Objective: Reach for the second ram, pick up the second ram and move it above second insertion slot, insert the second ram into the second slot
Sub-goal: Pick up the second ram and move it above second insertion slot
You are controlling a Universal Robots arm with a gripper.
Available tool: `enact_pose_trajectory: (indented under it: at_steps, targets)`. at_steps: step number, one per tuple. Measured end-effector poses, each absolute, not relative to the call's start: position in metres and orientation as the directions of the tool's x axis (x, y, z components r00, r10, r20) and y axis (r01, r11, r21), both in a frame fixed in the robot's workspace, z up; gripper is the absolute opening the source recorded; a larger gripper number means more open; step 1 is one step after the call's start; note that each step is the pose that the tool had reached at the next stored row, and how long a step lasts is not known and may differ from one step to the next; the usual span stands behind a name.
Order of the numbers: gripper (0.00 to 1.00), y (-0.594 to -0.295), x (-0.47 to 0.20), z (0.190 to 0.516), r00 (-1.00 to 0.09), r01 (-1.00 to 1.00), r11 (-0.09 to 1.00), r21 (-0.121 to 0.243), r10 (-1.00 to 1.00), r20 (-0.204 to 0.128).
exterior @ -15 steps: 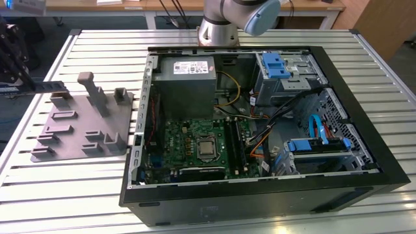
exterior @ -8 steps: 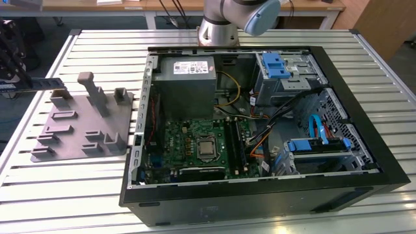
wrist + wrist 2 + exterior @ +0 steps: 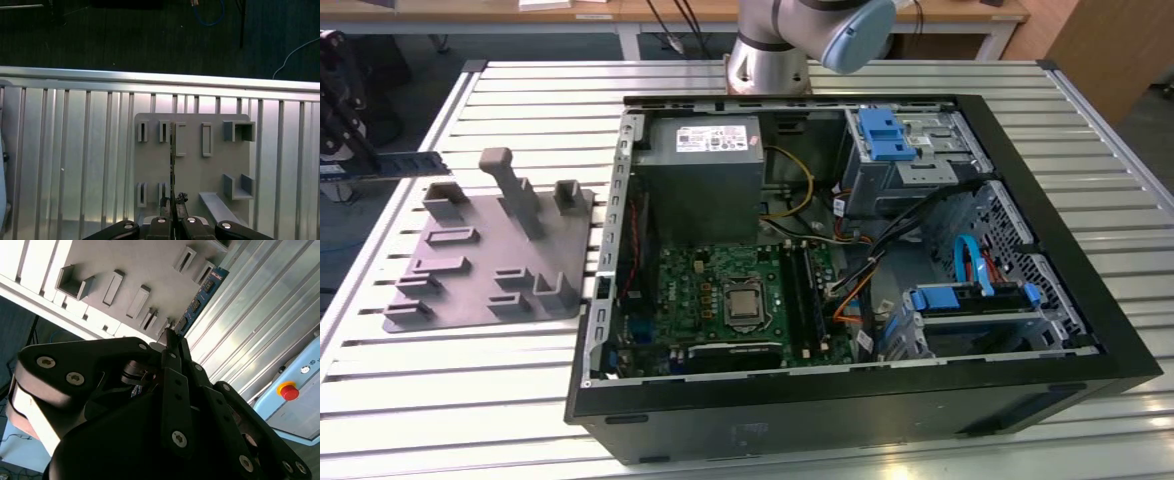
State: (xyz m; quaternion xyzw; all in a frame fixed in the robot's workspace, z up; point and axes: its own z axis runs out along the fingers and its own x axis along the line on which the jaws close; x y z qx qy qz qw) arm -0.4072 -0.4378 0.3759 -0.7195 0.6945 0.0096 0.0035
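I am watching the gripper (image 3: pixel 172 338) clamping one end of the second ram (image 3: pixel 200 297) between narrowed jaws, the stick jutting out past the fingertips above the grey holder plate (image 3: pixel 470 275). That plate is lying on the slatted metal table (image 3: pixel 494 90) at the exterior view's left, beside the open computer case (image 3: pixel 854 400). The ram is showing a dark blue board carrying black chips.

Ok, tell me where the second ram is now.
The second ram is clamped in the pincer at the exterior view's far left, by the grey holder tray, left of the computer case.
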Motion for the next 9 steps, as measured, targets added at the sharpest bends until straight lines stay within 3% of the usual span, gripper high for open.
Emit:
enact_pose_trajectory:
  at_steps: [9]
  targets:
    - [0.14,-0.4378,-0.4072,0.3852,0.035,-0.999,-0.035,0.008,-0.999,-0.019]
